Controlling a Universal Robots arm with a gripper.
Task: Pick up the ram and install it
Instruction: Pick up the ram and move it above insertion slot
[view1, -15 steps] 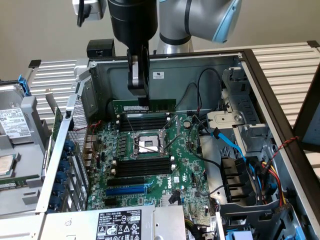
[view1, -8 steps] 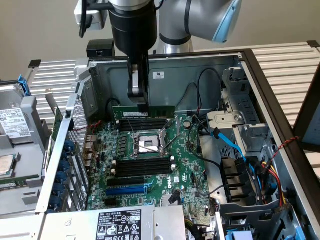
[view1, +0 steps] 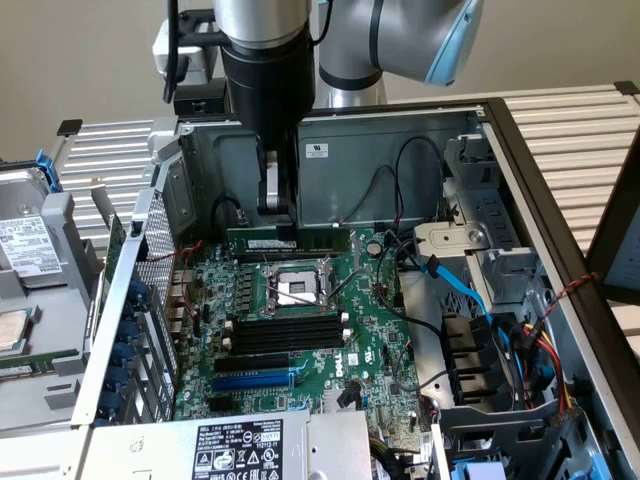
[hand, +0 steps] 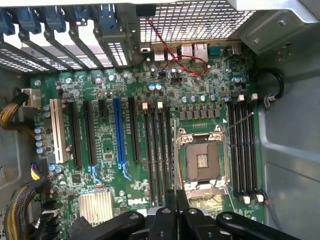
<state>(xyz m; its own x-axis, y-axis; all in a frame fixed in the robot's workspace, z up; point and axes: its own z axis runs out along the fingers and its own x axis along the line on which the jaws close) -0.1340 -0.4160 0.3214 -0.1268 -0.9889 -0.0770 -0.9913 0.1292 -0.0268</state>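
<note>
Beyond the labelled power supply (view1: 240, 450), the open computer case (view1: 205, 165) holds a green motherboard (view1: 375, 330), above whose far edge the gripper (view1: 278, 215), jaws narrow, clamps the ram (view1: 320, 238) level, behind the processor socket (view1: 292, 290).

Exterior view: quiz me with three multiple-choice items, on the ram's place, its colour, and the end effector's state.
1. The ram is: A on the power supply; B above the motherboard by the CPU socket; C outside the case.
2. The ram's board is: A green; B red; C white.
3. The end effector is: A open, empty; B shut on the ram; C shut on a cable.
B, it hangs beside the socket; A, green shows along it; B, it clamps the stick.
</note>
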